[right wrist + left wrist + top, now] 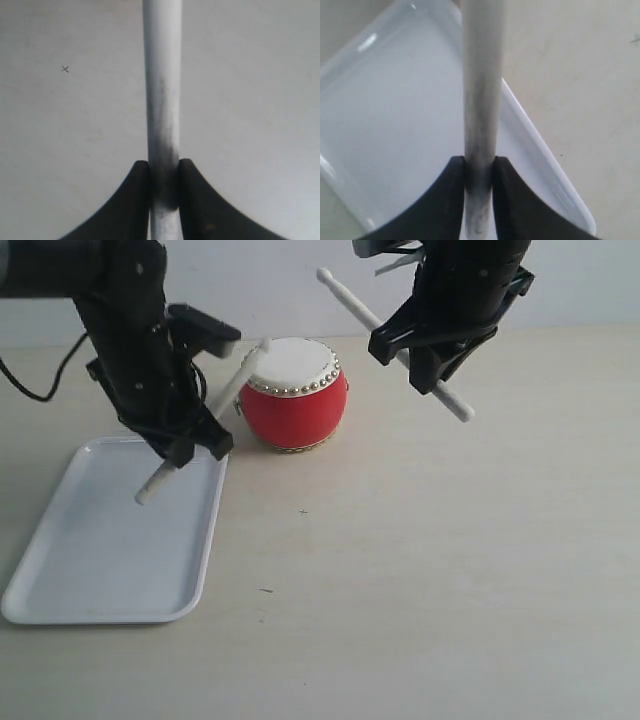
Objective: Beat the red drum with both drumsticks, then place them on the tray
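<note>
White tray (110, 540) lies flat on the left of the table (450, 570), with rounded corners and a low rim. Just off its far right corner stands the red drum (293, 405), white skin ringed with silver studs. Left gripper (198, 447) is clamped mid-shaft on the left drumstick (232, 388), pale bare wood. Its tip slants up to the skin's edge, contact unclear, and its butt hangs over the tray. Right gripper (425, 362) pinches the right drumstick (350, 302), held high beside the drum, tip pointing up-left, butt down-right.

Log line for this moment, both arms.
left gripper: shut on left drumstick, tip near red drum skin | right gripper: shut on right drumstick, raised off drum | tray: no sticks yet
</note>
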You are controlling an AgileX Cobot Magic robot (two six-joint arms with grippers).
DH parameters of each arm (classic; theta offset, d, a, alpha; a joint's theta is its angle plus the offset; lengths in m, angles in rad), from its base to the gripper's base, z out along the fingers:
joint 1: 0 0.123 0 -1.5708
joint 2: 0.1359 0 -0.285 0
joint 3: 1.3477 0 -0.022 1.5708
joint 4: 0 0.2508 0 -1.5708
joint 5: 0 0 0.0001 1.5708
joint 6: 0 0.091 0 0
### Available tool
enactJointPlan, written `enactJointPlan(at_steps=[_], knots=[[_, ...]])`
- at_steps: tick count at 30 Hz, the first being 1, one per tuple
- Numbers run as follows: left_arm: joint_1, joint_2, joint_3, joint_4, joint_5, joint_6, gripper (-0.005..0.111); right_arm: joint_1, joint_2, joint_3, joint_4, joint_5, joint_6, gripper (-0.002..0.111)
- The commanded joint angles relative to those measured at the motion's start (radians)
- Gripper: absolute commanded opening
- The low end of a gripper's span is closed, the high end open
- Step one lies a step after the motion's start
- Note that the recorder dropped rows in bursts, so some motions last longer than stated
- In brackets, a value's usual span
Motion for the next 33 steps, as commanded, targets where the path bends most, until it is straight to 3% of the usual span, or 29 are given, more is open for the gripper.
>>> enactJointPlan(at_steps=[1, 3, 6, 9, 16, 21, 25, 33], knots=[[0.002, -0.169, -0.021, -0.003, 0.027, -0.022, 0.000, 0.001, 0.106, -0.005, 0.005, -0.014, -0.016, 0.000], [0.002, -0.235, -0.021, -0.016, 0.027, -0.025, 0.000, 0.001, 0.187, -0.005, 0.012, -0.076, -0.023, 0.000], [0.002, -0.278, -0.021, -0.026, 0.027, -0.025, 0.000, 0.001, 0.280, -0.072, 0.008, -0.008, -0.024, 0.000], [0.002, -0.266, -0.017, -0.026, 0.020, -0.025, 0.000, 0.001, 0.243, -0.167, 0.008, -0.004, -0.022, 0.000], [0.002, 0.002, -0.001, -0.028, -0.072, -0.021, 0.000, 0.001, -0.033, -0.209, 0.012, -0.004, -0.016, 0.000], [0.002, 0.126, -0.021, -0.022, -0.035, -0.019, 0.000, 0.001, -0.031, -0.209, 0.036, -0.004, -0.020, 0.000], [0.004, 0.055, -0.098, -0.016, 0.067, -0.019, 0.000, 0.001, 0.065, -0.204, 0.058, -0.004, -0.023, 0.000], [0.004, -0.158, -0.137, -0.020, 0.093, -0.021, 0.000, 0.001, 0.366, -0.180, 0.114, -0.004, -0.053, 0.000]])
